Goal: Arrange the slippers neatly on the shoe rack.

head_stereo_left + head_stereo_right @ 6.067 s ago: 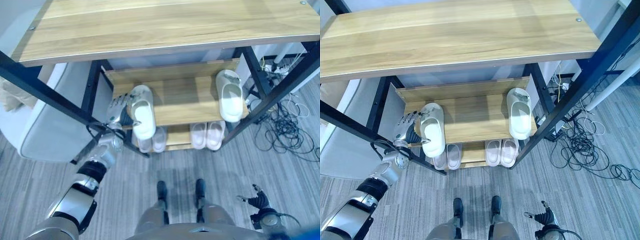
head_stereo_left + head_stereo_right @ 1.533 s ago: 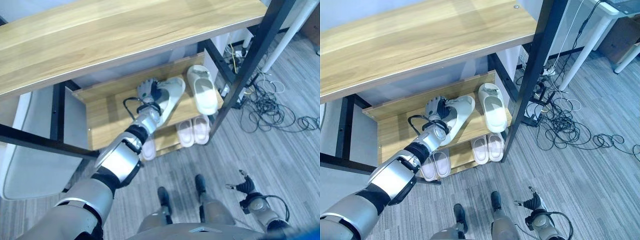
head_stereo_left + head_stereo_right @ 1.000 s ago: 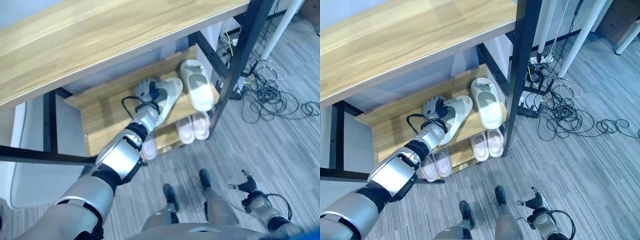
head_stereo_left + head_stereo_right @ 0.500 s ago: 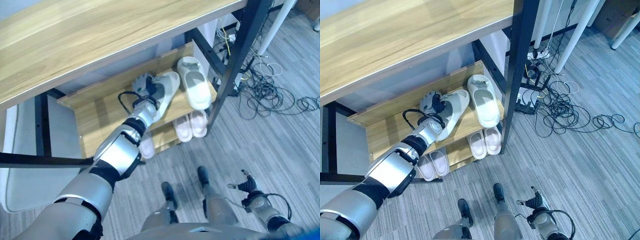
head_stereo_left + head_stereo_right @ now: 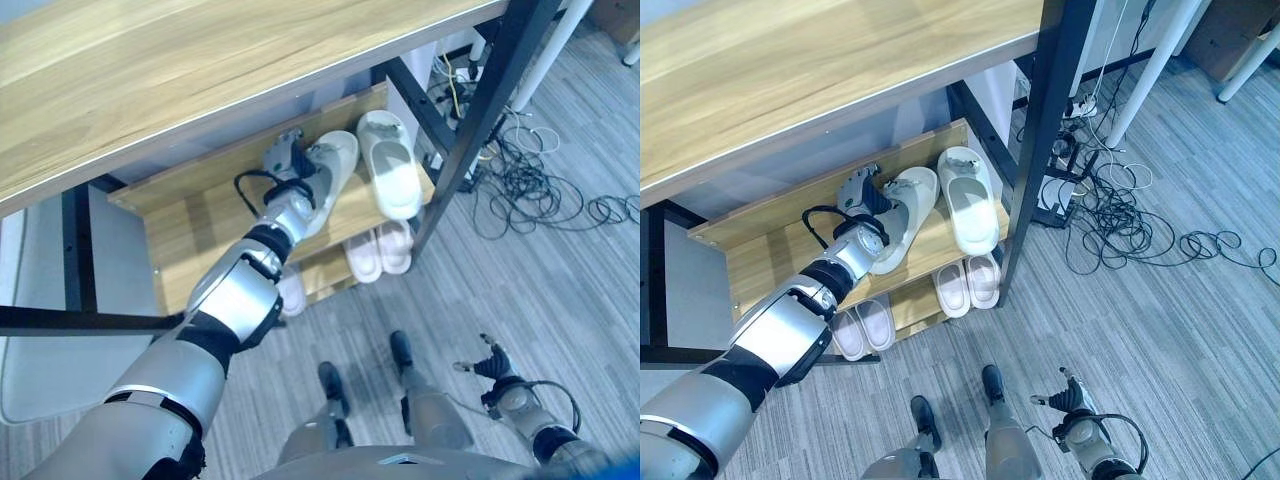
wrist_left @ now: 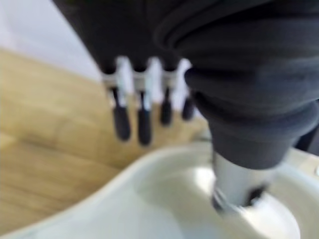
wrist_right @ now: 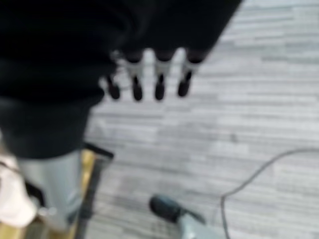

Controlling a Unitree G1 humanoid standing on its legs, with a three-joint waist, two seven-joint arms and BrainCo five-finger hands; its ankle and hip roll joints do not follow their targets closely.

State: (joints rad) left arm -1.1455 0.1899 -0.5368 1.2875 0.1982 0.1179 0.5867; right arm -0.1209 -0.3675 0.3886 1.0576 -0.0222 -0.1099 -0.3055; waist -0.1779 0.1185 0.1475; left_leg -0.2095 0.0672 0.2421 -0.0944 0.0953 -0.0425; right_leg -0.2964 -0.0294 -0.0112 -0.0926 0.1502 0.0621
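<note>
Left eye view: The shoe rack (image 5: 250, 205) has a wide wooden top board, a middle shelf and a lower shelf inside a black frame. My left hand (image 5: 284, 160) reaches onto the middle shelf from the 7 o'clock direction and rests at the left side of the toe end of the left white slipper (image 5: 328, 172), which lies tilted, toe toward 1 o'clock. The right white slipper (image 5: 390, 177) lies just beside it at 3 o'clock, toe pointing away from me, its heel overhanging the shelf's front edge. On the lower shelf, one pair of pale slippers (image 5: 378, 250) sits at the right end. My right hand (image 5: 489, 362) hangs low at 5 o'clock above the grey floor (image 5: 560, 270), fingers spread and holding nothing. A tangle of cables (image 5: 530, 180) lies on the floor at 3 o'clock of the rack.

Right eye view: The two white slippers stand close together on the middle shelf, toes nearly touching, heels apart. A second pair of pale slippers (image 5: 863, 326) sits at the left end of the lower shelf.

Left wrist view: My fingers (image 6: 130, 115) extend straight above the wooden shelf, past the slipper's rim. My thumb (image 6: 239, 184) presses down inside the slipper's white hollow. The hand is not curled around the slipper.

Right wrist view: My fingers (image 7: 147, 79) point straight out over the striped grey floor, relaxed and empty.
</note>
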